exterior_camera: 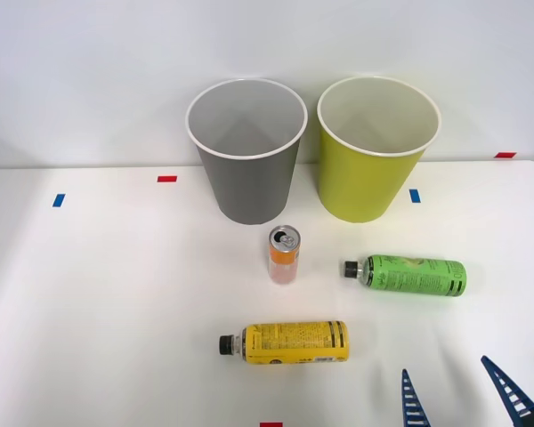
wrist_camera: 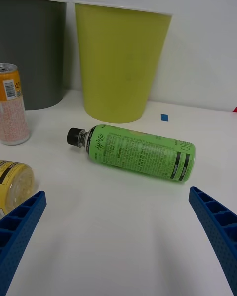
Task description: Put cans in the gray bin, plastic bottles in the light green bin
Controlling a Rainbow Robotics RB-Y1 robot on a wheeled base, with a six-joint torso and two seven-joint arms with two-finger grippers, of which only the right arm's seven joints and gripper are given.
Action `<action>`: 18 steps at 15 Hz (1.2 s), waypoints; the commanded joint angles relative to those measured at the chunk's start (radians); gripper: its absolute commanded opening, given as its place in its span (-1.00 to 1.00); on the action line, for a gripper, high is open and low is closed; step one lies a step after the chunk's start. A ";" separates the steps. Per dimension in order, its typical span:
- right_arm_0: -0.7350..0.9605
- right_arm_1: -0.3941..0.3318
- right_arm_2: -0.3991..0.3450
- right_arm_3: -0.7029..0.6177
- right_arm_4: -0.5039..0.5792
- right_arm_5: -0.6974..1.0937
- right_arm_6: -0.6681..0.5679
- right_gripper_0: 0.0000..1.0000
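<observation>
Front view, largest to smallest. The white table [exterior_camera: 89, 302] carries two tall bins side by side in the upper centre of the frame: the gray bin [exterior_camera: 246, 169] on the left, the light green bin [exterior_camera: 374, 165] on the right, both upright. Below them lie two plastic bottles on their sides, each with its long axis running left to right and its black cap pointing left: the green-label bottle [exterior_camera: 414, 275] at centre right, the yellow-label bottle [exterior_camera: 289, 342] at lower centre. The can [exterior_camera: 284, 255] stands upright behind the yellow-label bottle, just below the gray bin. The right gripper [exterior_camera: 463, 391] enters at the lower right corner, fingers apart and holding nothing. The green-label bottle lies nearest, directly above it in the frame; in the wrist view this bottle [wrist_camera: 136, 152] lies crosswise between the spread fingers [wrist_camera: 217, 227], favouring a grasp across its body.
</observation>
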 commanded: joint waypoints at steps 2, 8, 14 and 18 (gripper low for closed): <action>-0.006 -0.153 -0.049 -0.172 -0.034 0.223 -0.031 1.00; -0.137 -0.177 -0.052 -0.229 -0.207 0.427 -0.044 1.00; -0.292 -0.197 -0.143 -0.275 -0.253 0.668 -0.065 1.00; -0.332 -0.238 -0.219 -0.544 -0.265 1.248 -0.093 1.00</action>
